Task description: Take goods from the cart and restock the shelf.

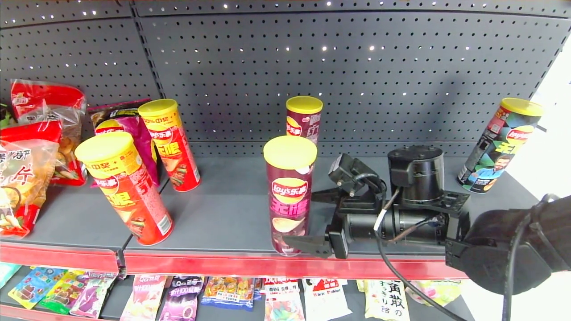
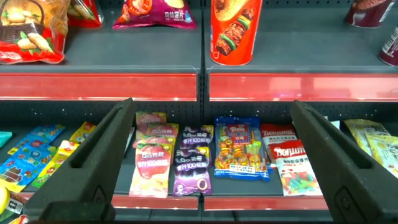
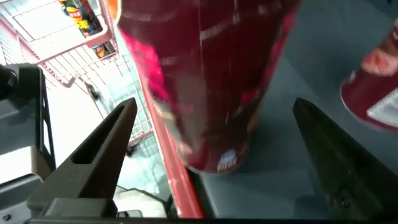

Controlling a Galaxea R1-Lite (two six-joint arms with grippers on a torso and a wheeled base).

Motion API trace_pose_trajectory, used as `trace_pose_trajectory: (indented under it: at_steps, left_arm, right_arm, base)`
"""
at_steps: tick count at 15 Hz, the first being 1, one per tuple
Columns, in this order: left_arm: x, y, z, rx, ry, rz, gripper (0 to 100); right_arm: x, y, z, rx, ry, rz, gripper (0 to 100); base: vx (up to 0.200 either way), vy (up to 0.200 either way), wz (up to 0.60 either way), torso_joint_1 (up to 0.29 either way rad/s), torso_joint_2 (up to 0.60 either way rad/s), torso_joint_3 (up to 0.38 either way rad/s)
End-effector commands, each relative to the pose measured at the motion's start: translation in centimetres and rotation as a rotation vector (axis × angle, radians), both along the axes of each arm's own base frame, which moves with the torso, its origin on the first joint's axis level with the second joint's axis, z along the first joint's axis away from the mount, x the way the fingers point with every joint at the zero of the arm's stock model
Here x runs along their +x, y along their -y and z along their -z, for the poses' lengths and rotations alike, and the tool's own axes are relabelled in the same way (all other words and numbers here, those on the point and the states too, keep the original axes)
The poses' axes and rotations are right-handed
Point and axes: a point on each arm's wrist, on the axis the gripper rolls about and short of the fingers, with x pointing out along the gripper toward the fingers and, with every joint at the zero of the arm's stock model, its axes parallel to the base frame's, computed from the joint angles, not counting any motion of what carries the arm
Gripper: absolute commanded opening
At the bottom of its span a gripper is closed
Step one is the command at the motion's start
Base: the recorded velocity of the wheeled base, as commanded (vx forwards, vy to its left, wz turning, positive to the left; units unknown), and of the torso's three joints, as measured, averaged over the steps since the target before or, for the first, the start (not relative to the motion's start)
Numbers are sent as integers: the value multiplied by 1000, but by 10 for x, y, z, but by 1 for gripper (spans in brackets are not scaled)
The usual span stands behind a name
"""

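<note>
A maroon chips can (image 1: 290,196) with a yellow lid stands upright at the front edge of the grey shelf (image 1: 223,209). My right gripper (image 1: 317,219) is open at its right side, one finger behind the can's lower half and one in front. In the right wrist view the can (image 3: 211,74) stands between the spread fingers (image 3: 93,155) of the right gripper (image 3: 214,106), with a gap on each side. My left gripper (image 2: 208,155) is open and holds nothing, in front of the lower shelf of snack packets (image 2: 239,149).
A second maroon can (image 1: 304,118) stands at the back. Two red cans (image 1: 127,191) and snack bags (image 1: 26,147) fill the shelf's left, and a blue-green can (image 1: 499,147) stands far right. The shelf has a red front lip (image 1: 267,265). A wire cart (image 3: 74,50) is behind.
</note>
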Motion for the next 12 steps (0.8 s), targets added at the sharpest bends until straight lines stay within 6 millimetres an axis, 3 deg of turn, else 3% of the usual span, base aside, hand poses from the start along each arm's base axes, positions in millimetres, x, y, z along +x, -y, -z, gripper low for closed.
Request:
trace_pose_trajectory:
  at_steps: [1,5,8,10,12]
  left_arm:
    - [0,0,0,0,-1,0,100]
    - [0,0,0,0,-3,0,100]
    - [0,0,0,0,-1,0,100]
    - [0,0,0,0,-1,0,100]
    - [0,0,0,0,-1,-2,100]
  right_arm:
    - [-19,15,-8,11,2,16,100]
    - [-42,43,-5,-6,-25,36,100]
    - [-49,69,3,-32,-43,109,100]
    - [-43,73,7,-92,-26,265,100]
    - [-36,64,13,-164,-9,399,100]
  base:
    - [0,0,0,0,0,0]
    - [0,0,0,0,0,0]
    - [0,0,0,0,0,0]
    - [0,0,0,0,0,0]
    - [0,0,0,0,0,0]
